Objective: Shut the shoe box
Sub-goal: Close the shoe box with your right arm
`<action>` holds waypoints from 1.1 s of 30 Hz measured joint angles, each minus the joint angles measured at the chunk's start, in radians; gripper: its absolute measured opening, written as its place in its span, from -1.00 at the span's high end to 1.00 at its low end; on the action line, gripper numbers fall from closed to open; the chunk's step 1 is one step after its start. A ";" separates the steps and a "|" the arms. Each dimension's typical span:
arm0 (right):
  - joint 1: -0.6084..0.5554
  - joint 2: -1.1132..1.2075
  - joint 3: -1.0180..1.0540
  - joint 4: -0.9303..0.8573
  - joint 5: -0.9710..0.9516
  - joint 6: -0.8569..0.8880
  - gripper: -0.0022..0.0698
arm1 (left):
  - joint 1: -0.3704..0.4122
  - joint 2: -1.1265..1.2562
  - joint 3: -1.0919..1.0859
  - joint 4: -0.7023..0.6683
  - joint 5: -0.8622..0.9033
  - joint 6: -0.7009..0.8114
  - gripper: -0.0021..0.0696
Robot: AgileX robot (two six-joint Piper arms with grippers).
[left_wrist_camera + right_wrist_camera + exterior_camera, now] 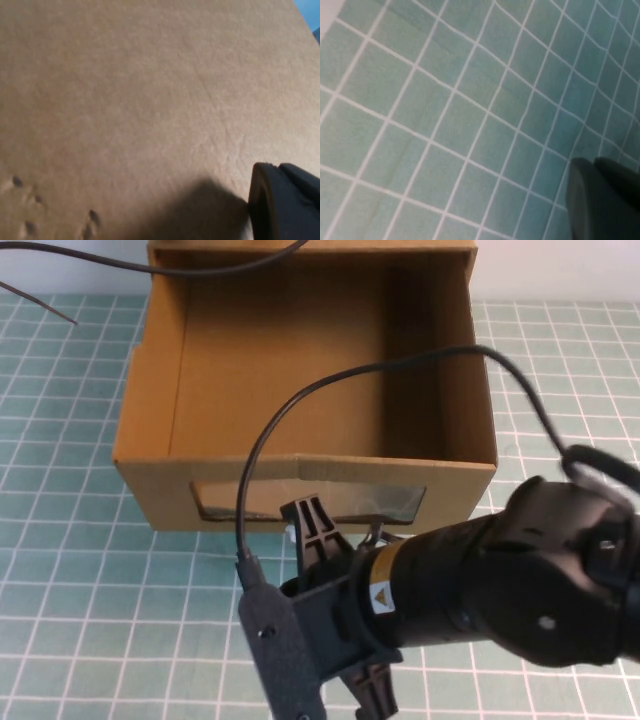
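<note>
The shoe box (160, 490) is a brown cardboard drawer, open-topped and empty, slid out toward me. A clear window (310, 502) is set in its front wall. My right gripper (338, 610) hovers over the mat right in front of that wall. It is closed, with its fingertips together. My left gripper is out of the high view. In the left wrist view both fingertips sit together at the picture's edge, close to plain cardboard (140, 100).
A green mat with a white grid (70, 590) covers the table around the box. A black cable (400, 365) arcs over the drawer to the right wrist camera. Another cable (40, 290) crosses the far left. The right wrist view shows only mat (445, 125) and both fingertips together.
</note>
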 joint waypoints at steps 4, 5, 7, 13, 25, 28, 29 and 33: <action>-0.002 0.042 0.000 -0.030 -0.060 0.000 0.97 | 0.000 0.002 0.000 -0.004 0.002 -0.002 0.95; -0.009 0.053 0.000 -0.037 -0.079 0.000 0.97 | 0.000 0.002 0.000 -0.003 0.002 -0.002 0.95; -0.036 0.073 0.000 -0.046 -0.115 -0.001 0.97 | 0.000 0.002 0.000 -0.004 0.002 -0.002 0.95; -0.163 0.141 -0.029 -0.076 -0.181 -0.005 0.97 | 0.000 0.002 0.000 -0.006 0.002 -0.002 0.95; -0.306 0.321 -0.283 -0.082 -0.162 -0.005 0.97 | 0.000 0.002 0.000 -0.008 0.002 -0.002 0.95; -0.308 0.352 -0.331 -0.082 -0.129 -0.020 0.97 | 0.000 0.002 0.000 -0.008 0.002 -0.002 0.95; -0.307 0.356 -0.333 -0.082 -0.119 -0.034 0.97 | 0.000 0.002 0.000 -0.008 0.002 -0.002 0.95; -0.285 0.351 -0.334 -0.082 -0.089 -0.050 0.97 | 0.000 0.002 0.000 -0.008 0.002 -0.002 0.95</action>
